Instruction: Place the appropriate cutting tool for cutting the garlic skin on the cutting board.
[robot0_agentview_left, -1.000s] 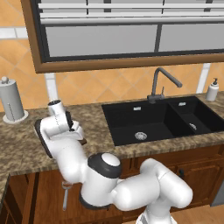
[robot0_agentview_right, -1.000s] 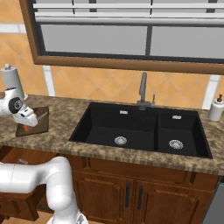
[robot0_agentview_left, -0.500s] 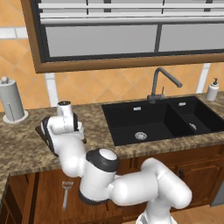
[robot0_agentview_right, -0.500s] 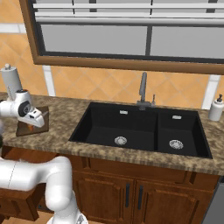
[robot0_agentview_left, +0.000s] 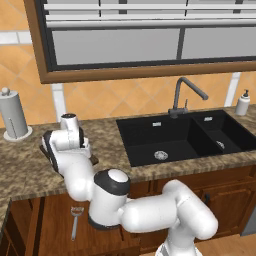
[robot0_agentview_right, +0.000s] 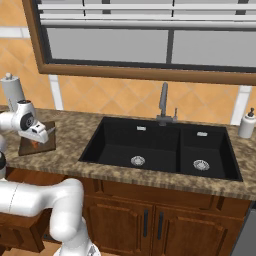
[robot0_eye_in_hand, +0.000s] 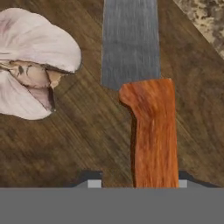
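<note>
The end effector is hovering low over the cutting board, its fingertips flanking the knife handle beside the garlic; whether they are gripping is unclear.

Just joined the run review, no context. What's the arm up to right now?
The arm is reaching left over the counter, with the gripper low over the cutting board. The hand view shows the knife, orange-brown handle between the fingertips and grey blade pointing away, down at the board surface beside the garlic. Whether the fingers have let go can't be told. A utensil is visible against the brown wood below the counter.
</note>
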